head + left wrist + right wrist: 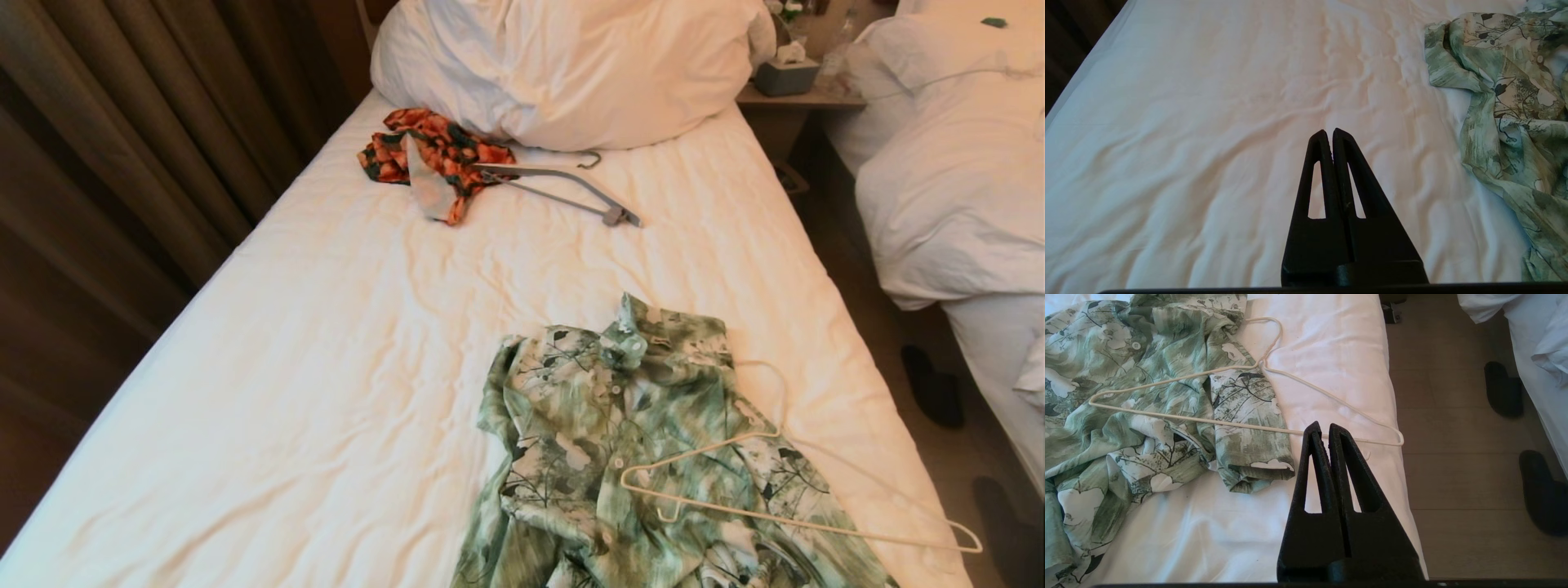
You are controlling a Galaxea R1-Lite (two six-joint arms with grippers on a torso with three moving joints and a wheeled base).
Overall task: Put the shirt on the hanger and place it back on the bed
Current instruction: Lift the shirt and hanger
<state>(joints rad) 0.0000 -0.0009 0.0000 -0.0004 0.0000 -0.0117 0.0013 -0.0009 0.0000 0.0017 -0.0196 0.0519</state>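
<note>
The green-and-white leaf-print shirt [620,441] lies crumpled, collar up, at the near right of the bed [326,367]. The thin cream hanger [784,519] rests flat, half on the shirt's right side and half on the sheet, with its hook pointing away from me. Neither gripper shows in the head view. My right gripper [1322,426] is shut and empty above the bed's right edge; the hanger's [1241,425] lower bar passes behind its tips, beside the shirt [1126,347]. My left gripper [1329,132] hangs shut and empty over bare sheet [1208,143], to the left of the shirt [1506,102].
An orange-and-dark-green garment [433,155] and a grey hanger [563,192] lie near the big pillow [571,65]. Brown curtains run along the left. On the right are a nightstand with a tissue box [785,75], a second bed [955,163] and dark slippers [1502,390] on the floor.
</note>
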